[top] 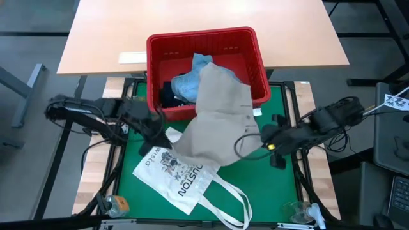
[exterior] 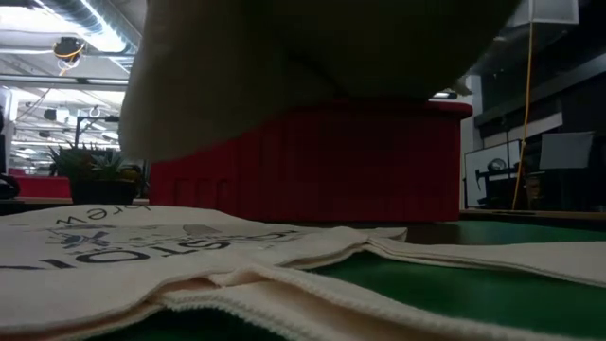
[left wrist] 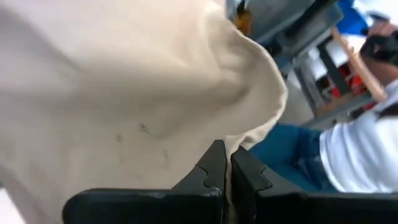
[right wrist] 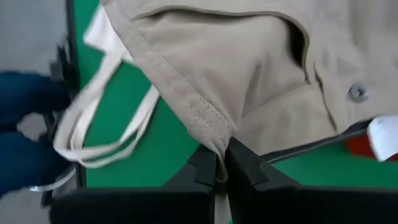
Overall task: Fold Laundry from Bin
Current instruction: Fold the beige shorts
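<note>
A beige garment [top: 220, 118] with a button [right wrist: 356, 92] hangs spread between my two grippers. Its far part reaches over the near wall of the red bin [top: 249, 48]; its lower part hangs above the green mat [top: 268, 185]. Light blue denim [top: 192, 80] and a dark cloth [top: 169, 96] lie in the bin. My left gripper [top: 165, 135] is shut on the garment's left side. My right gripper [top: 261, 136] is shut on its right side. In the low view the beige cloth [exterior: 312, 57] hangs in front of the bin [exterior: 312, 161]. My left gripper pinches a folded edge of the beige garment [left wrist: 239, 144] between its two fingers; the cloth bulges up beyond the fingertips. How many layers it has cannot be told. My right gripper pinches a stitched hem corner of the garment [right wrist: 214, 134] between its two fingers, slanting down from the table's right. The cloth spreads away from the fingers, clear of the mat there.
A white tote bag printed "HOUSTON" [top: 182, 176] lies flat on the mat under the garment, its handles [top: 230, 201] toward the near edge. A wooden table [top: 204, 19] stands behind the bin. A person in blue trousers [left wrist: 292, 155] shows beyond the table.
</note>
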Robot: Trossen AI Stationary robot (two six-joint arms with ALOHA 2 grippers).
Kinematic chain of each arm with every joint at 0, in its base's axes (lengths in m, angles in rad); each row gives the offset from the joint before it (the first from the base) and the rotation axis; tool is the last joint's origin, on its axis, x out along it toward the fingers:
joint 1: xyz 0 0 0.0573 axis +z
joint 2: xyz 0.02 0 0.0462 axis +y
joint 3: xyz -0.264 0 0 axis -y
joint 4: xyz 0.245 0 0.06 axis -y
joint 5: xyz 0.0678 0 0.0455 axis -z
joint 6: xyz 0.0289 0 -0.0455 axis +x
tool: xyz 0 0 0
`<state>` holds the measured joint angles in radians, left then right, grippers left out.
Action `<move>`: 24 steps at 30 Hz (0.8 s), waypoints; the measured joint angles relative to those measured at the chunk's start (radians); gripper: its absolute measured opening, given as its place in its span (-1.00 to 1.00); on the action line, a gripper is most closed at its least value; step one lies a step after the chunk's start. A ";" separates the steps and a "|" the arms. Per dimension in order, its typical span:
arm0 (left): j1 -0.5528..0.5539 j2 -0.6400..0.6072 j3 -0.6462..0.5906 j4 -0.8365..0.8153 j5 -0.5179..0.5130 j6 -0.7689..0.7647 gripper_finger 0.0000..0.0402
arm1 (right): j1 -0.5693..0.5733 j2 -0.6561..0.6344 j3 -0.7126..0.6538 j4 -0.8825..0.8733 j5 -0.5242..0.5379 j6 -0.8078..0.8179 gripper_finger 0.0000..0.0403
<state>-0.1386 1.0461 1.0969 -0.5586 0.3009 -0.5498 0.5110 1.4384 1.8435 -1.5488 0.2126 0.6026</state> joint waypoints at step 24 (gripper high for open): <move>-0.395 0.533 0.000 0.166 -0.149 -0.158 -1.00 | 0.228 0.014 -0.638 0.559 -0.367 0.371 -0.92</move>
<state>-0.5337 1.5791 1.0970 -0.3930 0.1519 -0.7082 0.7389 1.4521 1.2057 -0.9895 -0.1543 0.9739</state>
